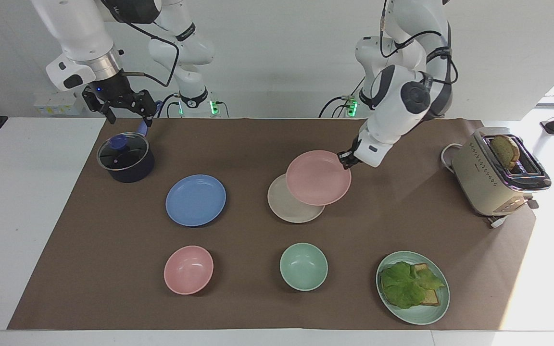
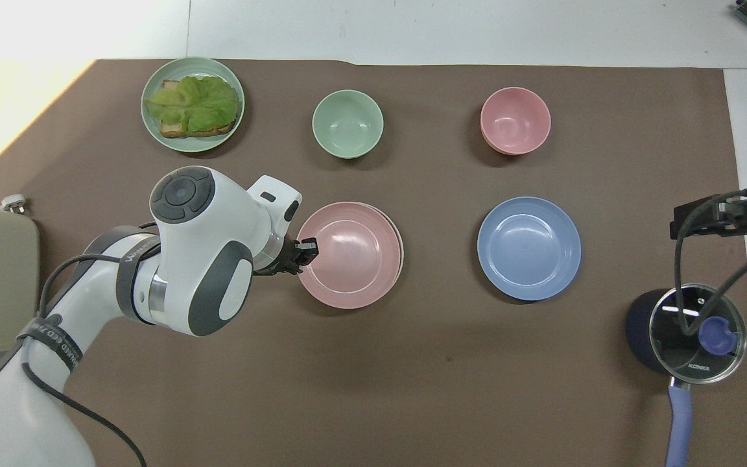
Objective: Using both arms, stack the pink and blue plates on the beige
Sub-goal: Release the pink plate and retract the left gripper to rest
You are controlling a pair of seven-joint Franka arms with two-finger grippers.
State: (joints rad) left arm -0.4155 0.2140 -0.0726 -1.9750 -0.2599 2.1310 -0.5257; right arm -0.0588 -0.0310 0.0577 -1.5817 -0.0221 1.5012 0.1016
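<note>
Now we see the pink plate (image 1: 318, 177) raised and slightly tilted over the beige plate (image 1: 284, 207), its rim pinched between the closed jaws of the left gripper (image 1: 344, 159) at the edge toward the left arm's end; the blue plate (image 1: 195, 200) lies flat beside the beige one; the right gripper (image 1: 123, 109) waits with jaws apart above the mat beside the pot (image 1: 125, 158).

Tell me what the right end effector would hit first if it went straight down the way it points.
The right end effector hangs open, pointing down beside the lidded pot, waiting. Straight down, it would probably meet the brown mat first; depth is unclear.
</note>
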